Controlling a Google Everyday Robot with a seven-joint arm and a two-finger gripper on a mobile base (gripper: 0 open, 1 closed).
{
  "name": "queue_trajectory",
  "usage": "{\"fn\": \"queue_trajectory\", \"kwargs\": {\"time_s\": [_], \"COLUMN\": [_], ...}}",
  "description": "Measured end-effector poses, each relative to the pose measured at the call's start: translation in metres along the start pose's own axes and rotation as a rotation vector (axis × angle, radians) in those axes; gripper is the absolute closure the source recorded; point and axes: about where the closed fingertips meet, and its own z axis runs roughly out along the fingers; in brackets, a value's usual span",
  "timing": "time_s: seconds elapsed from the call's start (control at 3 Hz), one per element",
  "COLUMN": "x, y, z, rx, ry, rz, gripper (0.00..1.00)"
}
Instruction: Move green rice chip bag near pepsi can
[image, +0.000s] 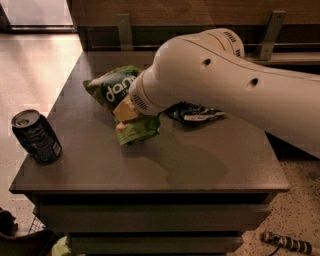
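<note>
Grey tabletop (200, 165), green rice chip bag (111, 88) beneath end effector (125, 111), mid-table

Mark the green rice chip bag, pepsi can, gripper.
green rice chip bag (112, 87): camera view, dark green label patch.
pepsi can (40, 142): camera view, side wall.
gripper (124, 110): camera view, tan tip at the bag's middle.
</note>
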Motion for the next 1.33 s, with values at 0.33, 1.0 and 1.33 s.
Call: {"fn": "queue_trajectory", "kwargs": {"time_s": [0.33, 1.0, 1.33], "x": [0.006, 0.007, 0.007], "y": [0.02, 0.051, 0.051], "z": [0.001, 0.004, 0.005], "rx": [-0.018, -0.064, -0.064], "ry": [0.022, 0.046, 0.046], "rz": [-0.071, -0.191, -0.188], "gripper": [1.0, 0.98, 0.77]}}
